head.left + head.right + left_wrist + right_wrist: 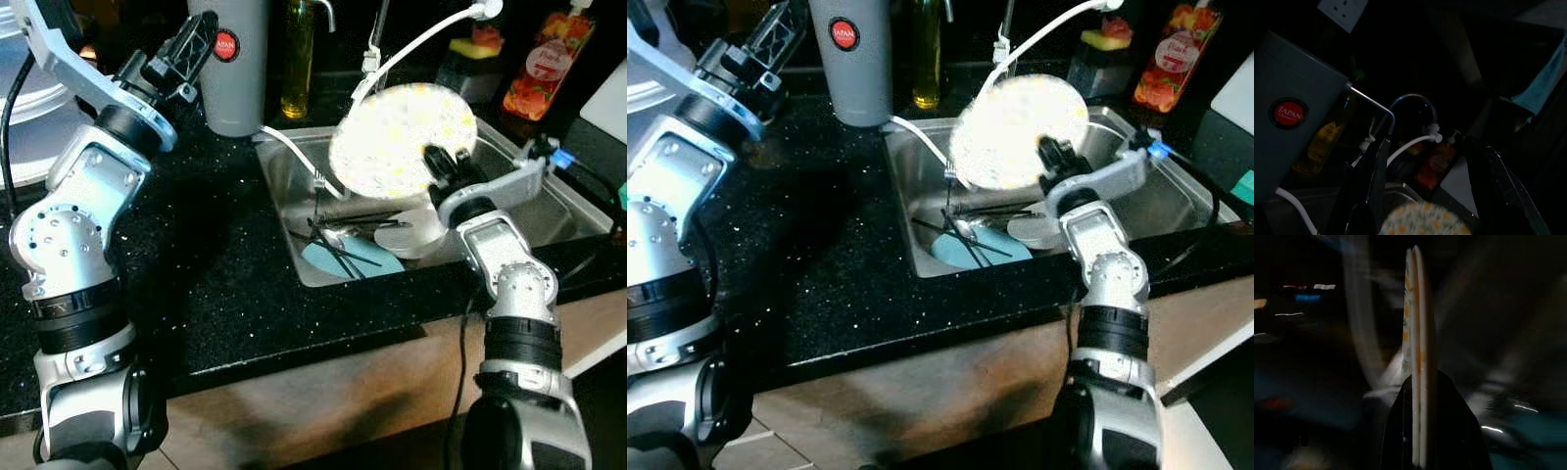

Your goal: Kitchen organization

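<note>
My right gripper (439, 159) is shut on the rims of two round white plates with yellow flowers (397, 137), holding them tilted on edge above the steel sink (279, 181). The right wrist view shows the two plates edge-on (1418, 323) clamped between the two black fingers (1398, 431). In the sink lie a light blue plate (355, 259), a white dish (416, 235), a fork and several dark utensils (338, 235). My left gripper (196, 39) is raised over the black counter next to a grey canister (235, 64), fingers (1371, 181) apart and empty.
The black speckled counter (216, 264) runs left of the sink. Behind stand a yellow oil bottle (297, 59), a red soap bottle (544, 64), a sponge (475, 41) and the tap with a white hose (421, 39). Stacked round plastic containers sit far left.
</note>
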Robot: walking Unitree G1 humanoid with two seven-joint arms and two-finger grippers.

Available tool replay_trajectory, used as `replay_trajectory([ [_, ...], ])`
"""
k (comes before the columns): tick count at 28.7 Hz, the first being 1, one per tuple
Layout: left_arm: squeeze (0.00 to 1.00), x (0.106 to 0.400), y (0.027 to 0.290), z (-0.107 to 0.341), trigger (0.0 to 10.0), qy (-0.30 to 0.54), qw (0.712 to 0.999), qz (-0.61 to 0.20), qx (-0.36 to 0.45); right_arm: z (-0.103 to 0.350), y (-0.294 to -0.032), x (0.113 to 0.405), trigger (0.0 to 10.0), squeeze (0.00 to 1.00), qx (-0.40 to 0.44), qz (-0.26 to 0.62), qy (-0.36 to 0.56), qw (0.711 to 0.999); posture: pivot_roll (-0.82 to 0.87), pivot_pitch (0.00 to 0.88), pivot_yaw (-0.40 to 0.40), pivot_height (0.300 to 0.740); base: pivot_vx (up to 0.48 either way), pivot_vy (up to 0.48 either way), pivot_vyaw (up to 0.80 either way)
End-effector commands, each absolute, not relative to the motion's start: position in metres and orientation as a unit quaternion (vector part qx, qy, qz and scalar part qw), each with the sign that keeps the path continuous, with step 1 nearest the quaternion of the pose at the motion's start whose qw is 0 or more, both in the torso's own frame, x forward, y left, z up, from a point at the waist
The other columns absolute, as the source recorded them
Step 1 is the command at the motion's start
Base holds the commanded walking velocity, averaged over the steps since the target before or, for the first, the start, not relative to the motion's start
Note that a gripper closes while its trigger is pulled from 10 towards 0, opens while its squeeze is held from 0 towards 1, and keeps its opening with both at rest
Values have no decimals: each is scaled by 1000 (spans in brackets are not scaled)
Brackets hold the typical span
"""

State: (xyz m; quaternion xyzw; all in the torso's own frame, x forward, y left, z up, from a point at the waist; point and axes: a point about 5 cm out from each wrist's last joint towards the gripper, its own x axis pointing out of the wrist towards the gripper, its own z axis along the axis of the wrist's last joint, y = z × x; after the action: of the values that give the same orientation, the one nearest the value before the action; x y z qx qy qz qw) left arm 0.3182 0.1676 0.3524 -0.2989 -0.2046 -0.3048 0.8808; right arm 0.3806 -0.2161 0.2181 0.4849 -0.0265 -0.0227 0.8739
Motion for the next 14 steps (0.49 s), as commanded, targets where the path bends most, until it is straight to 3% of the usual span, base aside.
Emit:
replay_trajectory([
  [1, 0, 314, 159, 359, 10000, -213, 876, -320, -290, 200, -227, 384, 10000, 0, 455, -110, 21, 883, 128, 41, -19, 740, 0, 0, 0],
  [3, 0, 314, 157, 358, 10000, -211, 876, -322, -290, 195, -229, 385, 10000, 0, 446, -126, 33, 885, 128, 41, -19, 740, 0, 0, 0],
  [4, 0, 313, 156, 358, 10000, -210, 876, -323, -289, 199, -229, 386, 10000, 984, 449, -115, 14, 886, 129, 35, -20, 740, 0, 0, 0],
  [5, 0, 313, 155, 357, 10000, -210, 876, -324, -288, 206, -226, 386, 10000, 1000, 453, -94, -10, 887, 129, 35, -20, 740, 0, 0, 0],
  [8, 0, 313, 154, 356, 10000, -208, 877, -325, -285, 246, -224, 380, 10000, 1000, 423, -24, -146, 894, 129, 35, -20, 740, 0, 0, 0],
  [9, 0, 313, 154, 355, 10000, -207, 878, -325, -285, 256, -223, 376, 10000, 855, 404, -8, -178, 897, 126, 28, -18, 740, 0, 0, 0],
  [10, 0, 314, 154, 354, 10000, -205, 879, -325, -284, 263, -223, 372, 10000, 0, 393, 3, -203, 897, 126, 28, -18, 740, 0, 0, 0],
  [14, 0, 316, 149, 348, 10000, -195, 885, -323, -272, 279, -225, 356, 10000, 0, 308, -18, -257, 916, 119, 23, -15, 740, 0, 0, 0],
])
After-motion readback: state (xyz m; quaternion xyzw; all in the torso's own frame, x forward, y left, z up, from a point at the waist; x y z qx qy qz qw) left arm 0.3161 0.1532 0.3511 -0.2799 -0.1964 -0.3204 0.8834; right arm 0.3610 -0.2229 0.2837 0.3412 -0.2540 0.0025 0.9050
